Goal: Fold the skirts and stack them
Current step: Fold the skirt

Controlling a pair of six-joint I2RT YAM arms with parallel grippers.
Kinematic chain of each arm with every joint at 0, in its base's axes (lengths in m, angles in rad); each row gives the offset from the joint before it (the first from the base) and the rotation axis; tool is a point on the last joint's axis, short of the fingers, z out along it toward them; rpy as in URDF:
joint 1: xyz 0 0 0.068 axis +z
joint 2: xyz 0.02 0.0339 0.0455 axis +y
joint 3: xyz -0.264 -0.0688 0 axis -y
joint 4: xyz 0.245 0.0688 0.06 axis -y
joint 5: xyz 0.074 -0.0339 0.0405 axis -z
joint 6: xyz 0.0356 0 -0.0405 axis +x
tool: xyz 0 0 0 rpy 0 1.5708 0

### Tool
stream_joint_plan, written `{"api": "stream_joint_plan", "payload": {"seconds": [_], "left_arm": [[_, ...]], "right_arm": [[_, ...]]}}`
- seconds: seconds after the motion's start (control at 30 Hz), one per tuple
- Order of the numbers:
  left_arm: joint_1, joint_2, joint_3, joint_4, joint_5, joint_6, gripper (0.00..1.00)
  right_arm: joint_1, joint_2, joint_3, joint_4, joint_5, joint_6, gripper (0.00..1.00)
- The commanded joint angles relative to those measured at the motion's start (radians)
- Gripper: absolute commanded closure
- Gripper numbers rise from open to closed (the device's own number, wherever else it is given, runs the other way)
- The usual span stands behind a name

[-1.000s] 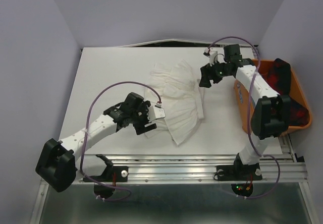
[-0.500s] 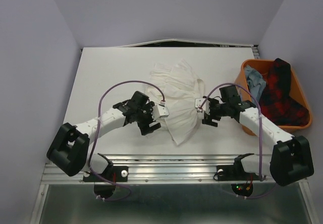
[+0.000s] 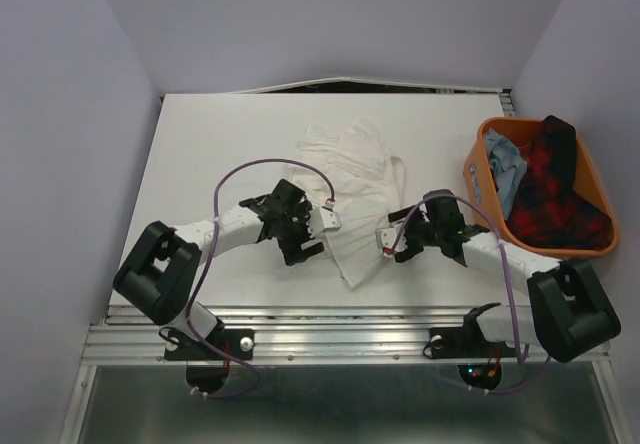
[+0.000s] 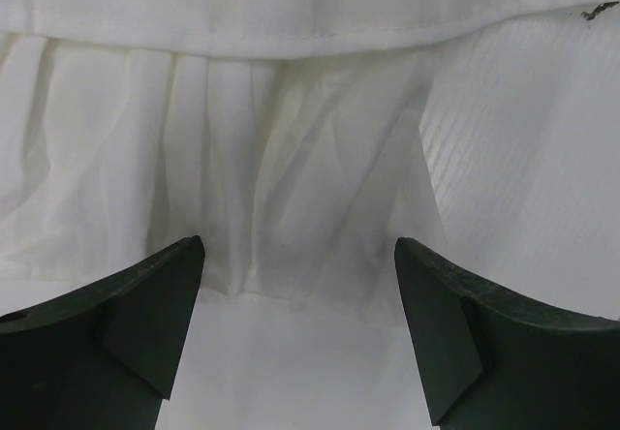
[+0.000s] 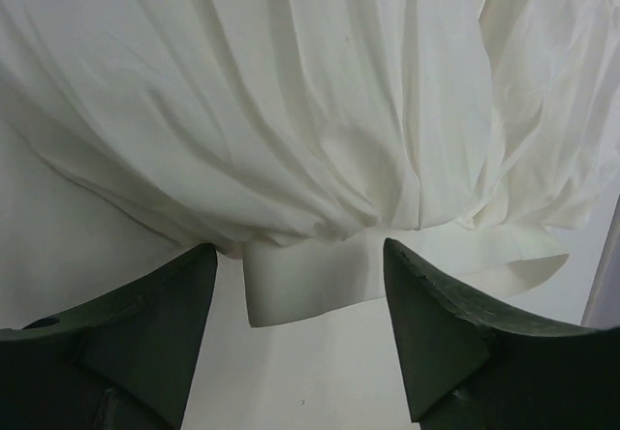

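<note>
The thin white skirt (image 3: 350, 184) lies crumpled and partly folded in the middle of the table. My left gripper (image 3: 312, 247) stands open at its near left edge; in the left wrist view the gathered hem (image 4: 242, 159) lies just ahead of the open gripper (image 4: 300, 256), with bare table between the fingers. My right gripper (image 3: 396, 247) is open at the skirt's near right edge, where a flat white band of the skirt (image 5: 310, 280) juts out between the fingers of the gripper (image 5: 300, 261), not pinched. The red-and-black plaid skirt (image 3: 555, 189) and the light blue denim skirt (image 3: 503, 164) lie in the tub.
An orange plastic tub (image 3: 474, 178) stands at the right edge of the table, just behind the right arm. Purple cables loop over both arms. Lilac walls close in the table at the back and on both sides.
The right arm has swung from the back of the table near the tub down to the white skirt's near right edge. The left gripper has come down at the skirt's left edge.
</note>
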Motion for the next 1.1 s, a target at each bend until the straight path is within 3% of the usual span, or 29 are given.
{"api": "stream_joint_plan", "payload": {"seconds": [0.0,0.07,0.17,0.23,0.33,0.37,0.4,0.47,0.7,0.87,1.07], "left_arm": [[-0.012,0.039,0.050,0.028,-0.044,0.018,0.08],[-0.014,0.066,0.052,0.032,-0.061,0.025,0.08],[-0.017,0.090,0.045,0.057,-0.112,0.024,0.19],[-0.017,0.101,0.056,0.048,-0.116,0.021,0.46],[-0.019,0.086,0.056,0.038,-0.113,0.007,0.74],[-0.019,0.060,0.056,0.032,-0.113,0.002,0.90],[-0.017,0.044,0.055,0.023,-0.113,-0.004,0.98],[-0.008,-0.025,0.056,-0.011,-0.107,-0.021,1.00],[0.024,-0.299,0.053,-0.130,-0.118,-0.065,1.00],[0.026,-0.471,0.061,-0.189,-0.123,-0.096,1.00],[0.073,-0.554,0.105,-0.227,-0.107,-0.125,1.00]], "right_arm": [[0.016,0.046,-0.009,0.189,0.033,-0.058,0.31],[0.016,0.065,0.004,0.189,0.036,-0.055,0.40],[0.026,0.079,0.027,0.152,0.030,-0.072,0.58],[0.026,0.083,0.049,0.105,0.025,-0.076,0.68],[0.026,0.079,0.080,0.016,0.005,-0.058,0.81],[0.026,0.077,0.105,-0.006,-0.001,-0.053,0.89],[0.026,0.072,0.120,-0.036,-0.008,-0.044,0.92],[0.026,0.063,0.157,-0.122,-0.030,0.006,0.99],[0.113,0.029,0.332,-0.412,-0.108,0.233,0.99],[0.133,0.034,0.407,-0.512,-0.189,0.442,0.99],[0.153,0.010,0.459,-0.567,-0.309,0.716,0.99]]}}
